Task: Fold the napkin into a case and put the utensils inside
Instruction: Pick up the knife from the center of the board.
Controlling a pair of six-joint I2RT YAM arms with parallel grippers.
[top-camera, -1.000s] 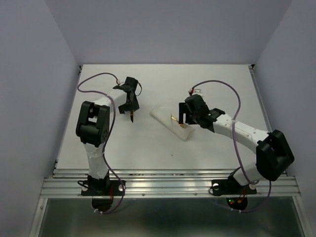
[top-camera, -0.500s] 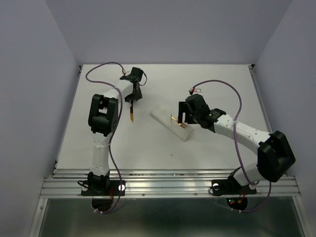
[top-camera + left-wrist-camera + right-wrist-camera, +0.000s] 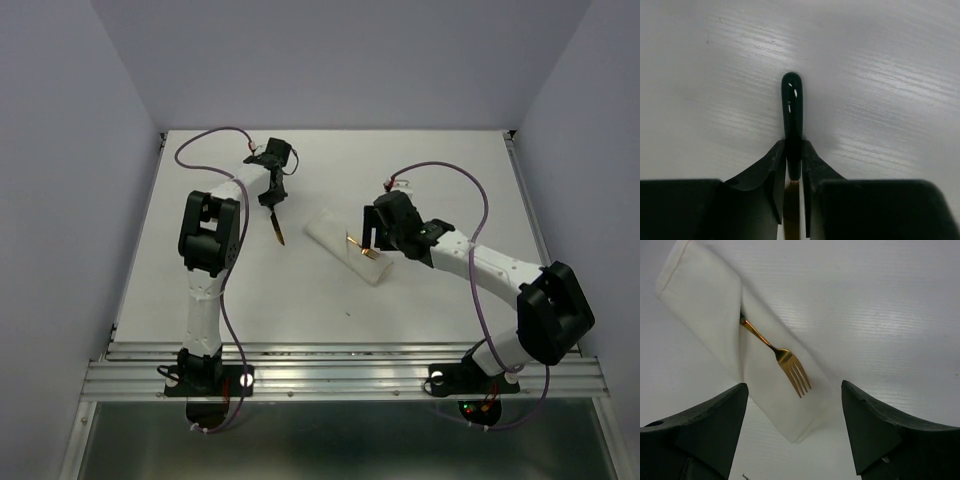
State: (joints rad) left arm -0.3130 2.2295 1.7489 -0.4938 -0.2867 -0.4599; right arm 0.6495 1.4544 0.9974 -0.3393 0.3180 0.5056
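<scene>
One slim golden fork [image 3: 777, 354] juts from soft white case [image 3: 705, 305].

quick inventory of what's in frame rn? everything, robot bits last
napkin case: 1, white, folded, mid-table under the right gripper
fork: 1, gold, handle tucked into the case's fold, tines sticking out
second utensil: 1, gold with a dark green handle end, in the left gripper, left of the case
table: 1, white, under everything
rail: 1, silver, along the table's near edge
cables: 2, purple, one looping along each arm
arms: 2, white and black, bases at the near edge
left gripper: 1, black, shut on the second utensil
right gripper: 1, black, open, over the fork and case
</scene>
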